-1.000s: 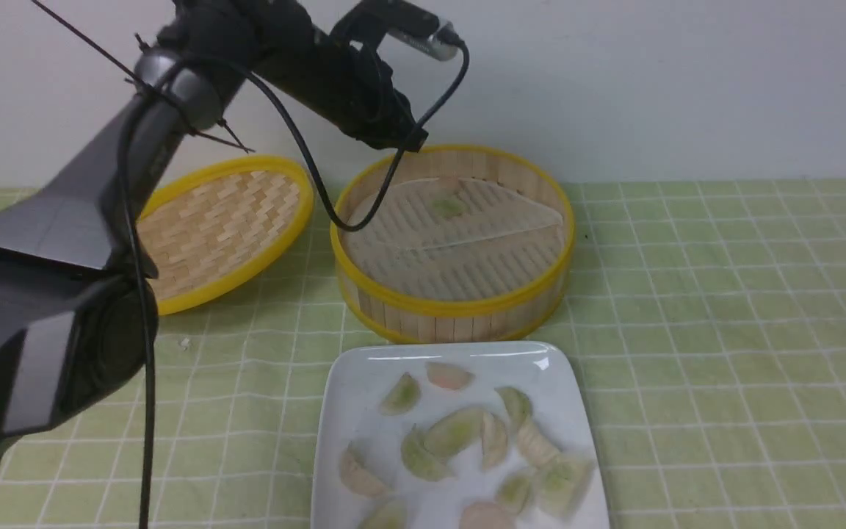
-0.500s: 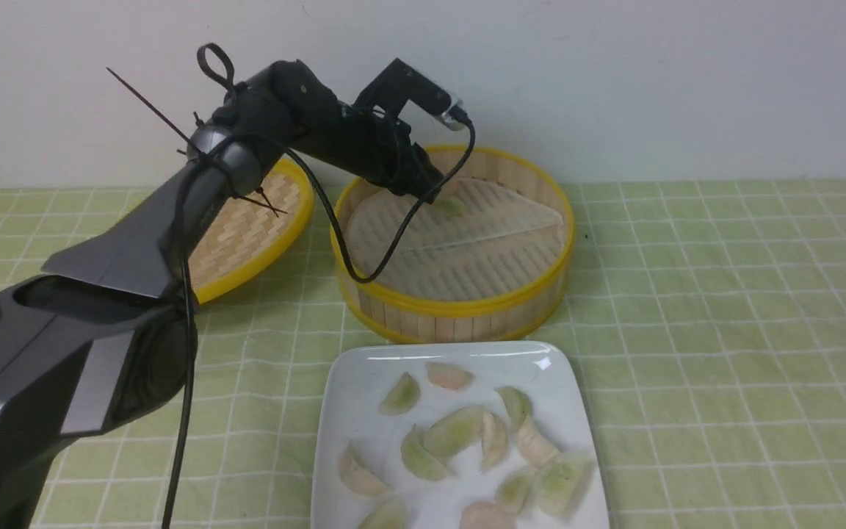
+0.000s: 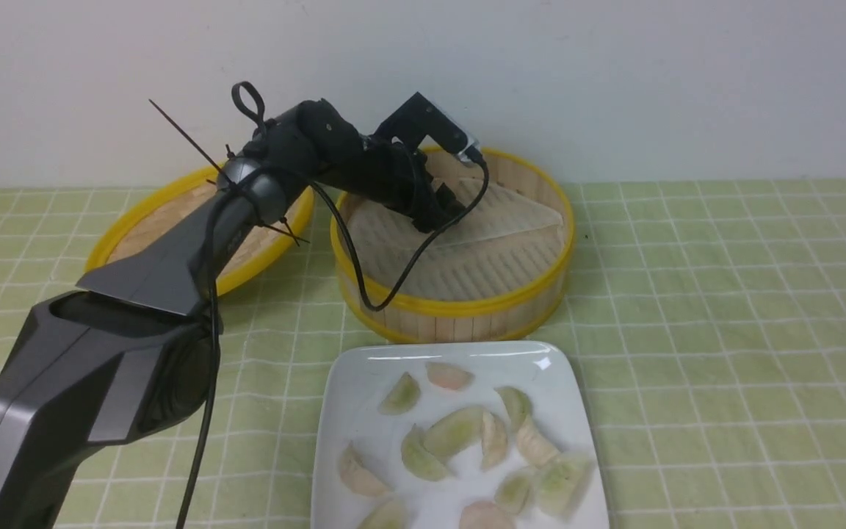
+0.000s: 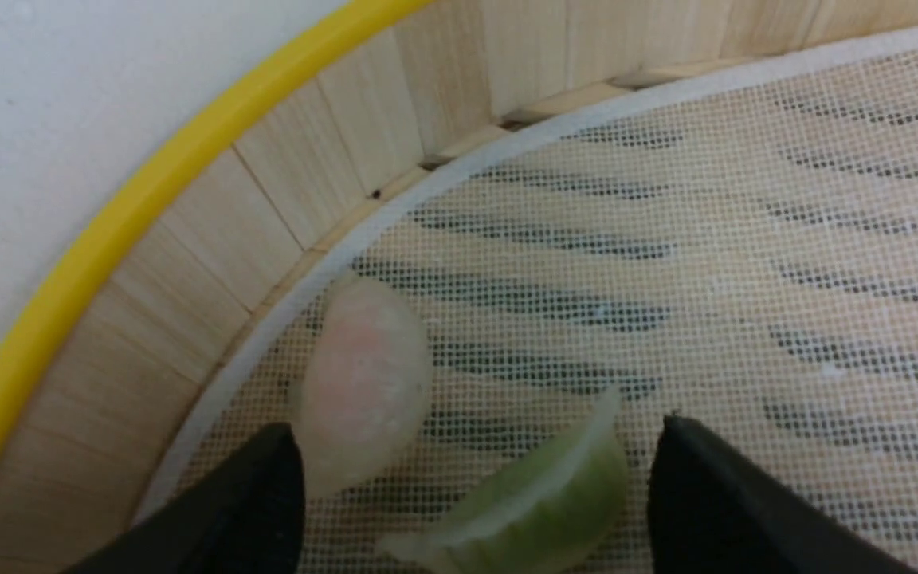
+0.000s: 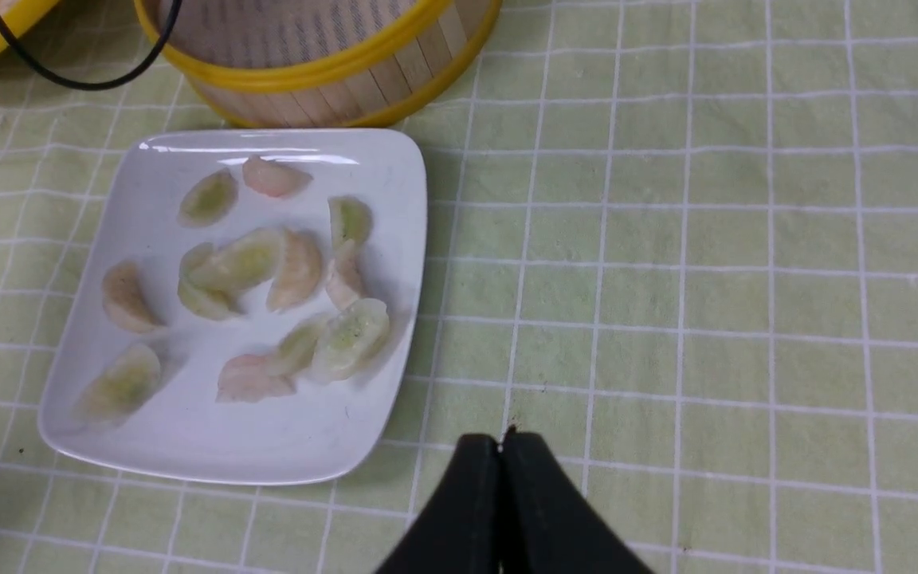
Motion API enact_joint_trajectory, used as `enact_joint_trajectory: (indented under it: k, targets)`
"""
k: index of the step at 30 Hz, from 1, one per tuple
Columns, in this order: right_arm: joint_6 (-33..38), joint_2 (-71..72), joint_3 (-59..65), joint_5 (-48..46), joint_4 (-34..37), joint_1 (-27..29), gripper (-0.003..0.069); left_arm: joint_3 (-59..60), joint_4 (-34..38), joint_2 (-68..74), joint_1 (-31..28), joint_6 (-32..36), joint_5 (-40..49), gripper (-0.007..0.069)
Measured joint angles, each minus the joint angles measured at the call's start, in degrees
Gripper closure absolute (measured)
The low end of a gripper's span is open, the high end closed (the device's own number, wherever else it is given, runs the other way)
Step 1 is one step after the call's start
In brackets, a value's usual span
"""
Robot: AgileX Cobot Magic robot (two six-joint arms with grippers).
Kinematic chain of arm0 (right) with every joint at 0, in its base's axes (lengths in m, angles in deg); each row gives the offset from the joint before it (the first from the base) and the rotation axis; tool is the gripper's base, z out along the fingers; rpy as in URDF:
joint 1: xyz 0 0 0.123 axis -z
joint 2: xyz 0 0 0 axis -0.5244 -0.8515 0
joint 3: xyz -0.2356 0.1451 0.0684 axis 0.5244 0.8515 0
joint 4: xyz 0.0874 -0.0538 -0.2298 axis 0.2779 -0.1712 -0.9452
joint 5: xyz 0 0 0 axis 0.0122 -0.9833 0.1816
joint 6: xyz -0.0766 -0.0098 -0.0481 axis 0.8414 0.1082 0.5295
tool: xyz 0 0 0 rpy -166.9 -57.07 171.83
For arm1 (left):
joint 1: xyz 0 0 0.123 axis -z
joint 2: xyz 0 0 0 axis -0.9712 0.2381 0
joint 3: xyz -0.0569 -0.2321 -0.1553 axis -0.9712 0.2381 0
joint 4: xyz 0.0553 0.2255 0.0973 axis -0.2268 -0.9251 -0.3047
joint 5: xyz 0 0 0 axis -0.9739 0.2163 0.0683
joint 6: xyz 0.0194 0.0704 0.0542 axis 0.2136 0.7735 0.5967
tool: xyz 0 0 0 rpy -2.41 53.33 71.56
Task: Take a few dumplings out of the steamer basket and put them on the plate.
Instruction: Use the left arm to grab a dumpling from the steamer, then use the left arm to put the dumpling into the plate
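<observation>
- Right wrist view: right gripper [image 5: 500,446] is hanging over the cloth [image 5: 706,279] just beside the plate [image 5: 188,430], jaws pressed together, carrying nothing.
- Plate is sitting just in front of the basket [image 3: 460,308], already crowded with dumplings [image 5: 244,263]. Risk: the next drop could be landing on a pile and sliding toward the rim.
- Left gripper [image 4: 472,430] is reaching down inside the basket at its far wall. Jaws are spread wide, gripping nothing, and the green dumpling [image 4: 539,494] is lying between them.
- Risk: the pink dumpling [image 4: 363,399] is sitting just beside or against one finger (can't tell which), so closing could be shoving or catching it too.
- Risk: fingertips are working low over the liner [image 4: 666,263], so the jaws could be pinching mesh and dragging it up.
- Risk: the cable [image 3: 401,285] is drooping into the basket by its front rim, so it could be snagging on the lift.
- Hidden, front view: the plate's near edge is running out of frame, the right gripper isn't showing, and the left arm [image 3: 173,257] is covering both basket dumplings.
- Left wrist view is cropping the green dumpling's lower part. Can't tell if the fingertips are touching the liner.
- Lid [image 3: 147,231] is lying left of the basket, partly behind the left arm.
</observation>
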Motion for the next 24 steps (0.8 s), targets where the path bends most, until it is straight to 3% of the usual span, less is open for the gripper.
enact_joint_trajectory:
  k: [2,7,8,24]
  targets:
    - [0.00,0.00,0.00,-0.03,0.00,0.00,0.0673,0.00,-0.13,0.06,0.00,0.00,-0.38,0.0123]
    - [0.00,0.00,0.00,-0.03,0.00,0.00,0.0673,-0.51,-3.28,0.03,0.78,0.13,-0.44,0.0468]
    - [0.00,0.00,0.00,-0.03,0.00,0.00,0.0673,-0.57,-3.85,-0.07,0.93,0.18,-0.31,0.0491]
    - [-0.05,0.00,0.00,-0.03,0.00,0.00,0.0673,-0.49,-18.00,-15.55,1.04,-9.36,18.72,0.0482]
